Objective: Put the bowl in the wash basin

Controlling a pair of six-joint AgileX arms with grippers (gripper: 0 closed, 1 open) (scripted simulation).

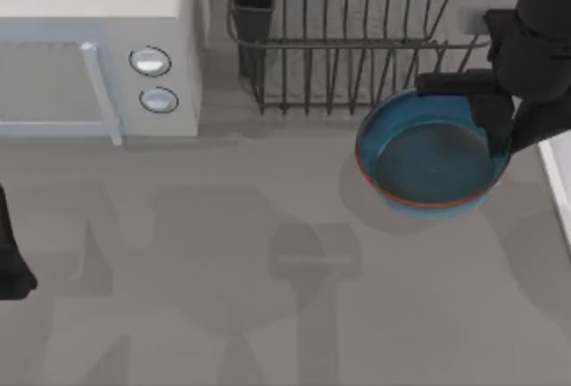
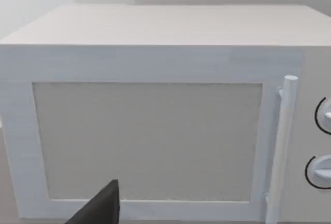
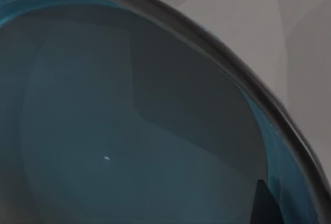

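The bowl [image 1: 434, 156] is found at the desk's [image 1: 223, 261] right side, just in front of the dish rack [image 1: 357, 38]. Its right rim is covered by the right end effector [image 1: 498, 132], evidently clamped there for a carry; the grip itself cannot be told for certain. The white edge of the wash basin [image 1: 560, 190] is seen just beside the bowl. The left arm [image 1: 11, 261] is parked at the left edge, facing the microwave [image 2: 155, 115].

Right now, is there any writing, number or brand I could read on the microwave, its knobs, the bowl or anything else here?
None: no words, numbers or logos can be read.
Microwave: plain white door and body.
Knobs: unmarked.
Bowl: bare blue, no print.
Dish rack: bare wire.
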